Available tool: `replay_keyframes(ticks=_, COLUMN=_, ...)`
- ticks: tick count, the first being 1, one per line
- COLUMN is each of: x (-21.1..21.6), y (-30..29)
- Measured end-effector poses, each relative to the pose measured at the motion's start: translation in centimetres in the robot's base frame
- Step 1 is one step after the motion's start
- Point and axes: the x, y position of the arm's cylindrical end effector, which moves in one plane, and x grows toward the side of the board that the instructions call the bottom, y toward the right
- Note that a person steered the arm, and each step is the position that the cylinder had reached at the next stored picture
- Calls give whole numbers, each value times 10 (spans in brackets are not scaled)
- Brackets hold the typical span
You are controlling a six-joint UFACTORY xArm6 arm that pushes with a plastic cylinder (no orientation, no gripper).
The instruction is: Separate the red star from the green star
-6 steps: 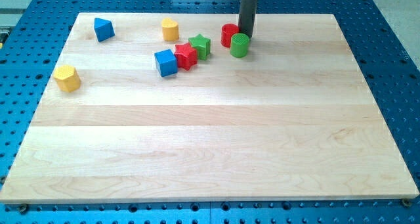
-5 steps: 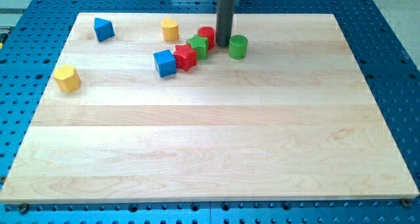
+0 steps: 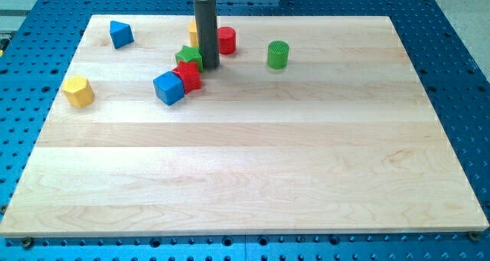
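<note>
1. My tip [image 3: 208,66] rests on the board [image 3: 253,169] at the far side, a little left of centre. The arm ends in a plain rod with no jaws, so nothing opens or closes on it.
2. The green star [image 3: 188,58] lies just left of my tip, touching or almost touching the rod.
3. The red star [image 3: 187,76] sits just nearer than the green star and touches it; the two are not parted.
4. A blue cube [image 3: 169,88] lies against the red star's near-left side, so the three form a slanting row running from my tip toward the near left.
5. A red cylinder [image 3: 226,40] stands just right of the rod and slightly farther away.
6. A yellow block [image 3: 193,33] shows only as a sliver at the rod's left edge; its shape is hidden.
7. A green cylinder [image 3: 279,54] stands alone, well to the right of my tip.
8. A blue triangular block [image 3: 120,34] lies at the far left.
9. A second yellow block [image 3: 78,90], with a hexagonal shape, lies at the left edge, nearer than the blue one.
</note>
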Motion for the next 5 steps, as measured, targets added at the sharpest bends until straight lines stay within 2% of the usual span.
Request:
replay_keyframes(ticks=1, x=18, y=-3)
replay_keyframes(ticks=2, x=36, y=-50)
replay_keyframes(ticks=3, x=58, y=-54)
replay_keyframes(ticks=4, x=62, y=-84)
replay_keyframes(ticks=5, x=98, y=-114)
